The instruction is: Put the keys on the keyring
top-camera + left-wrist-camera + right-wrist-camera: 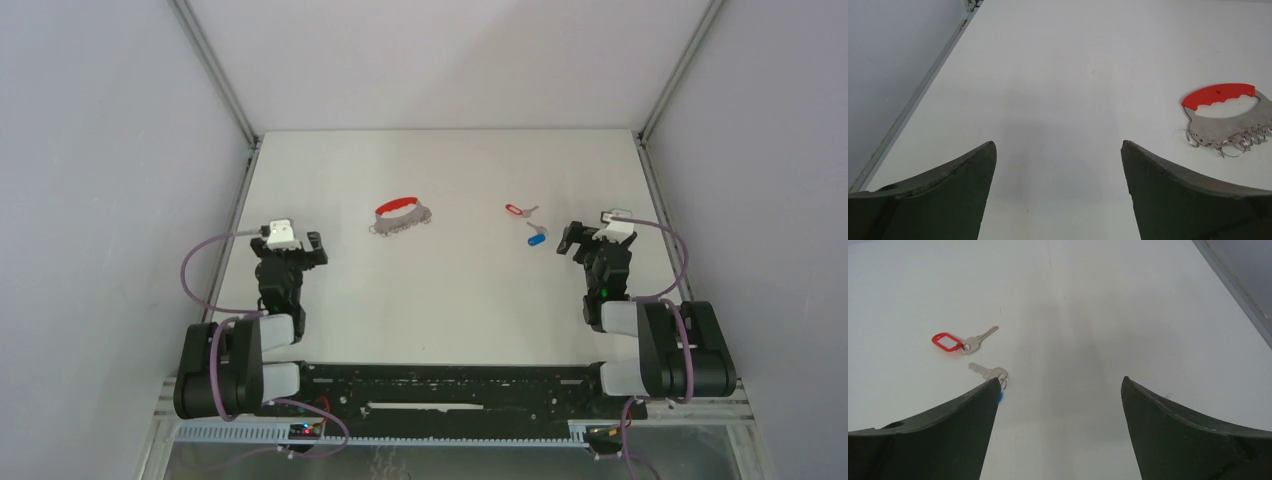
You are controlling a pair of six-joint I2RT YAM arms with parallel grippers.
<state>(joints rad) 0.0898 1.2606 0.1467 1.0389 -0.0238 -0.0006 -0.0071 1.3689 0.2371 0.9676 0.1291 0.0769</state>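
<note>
Keyring (1228, 117), a red scalloped plastic grip on a flat steel plate hung with split rings, lies on the smooth white table (450, 300) at eleven o'clock from centre. Red-tagged key (964, 341) and blue-tagged key (989, 372), small and silver, lie apart at two o'clock, tags too small to read. Left gripper (1058, 145) and right gripper (1060, 380) gape wide, holding nothing.
</note>
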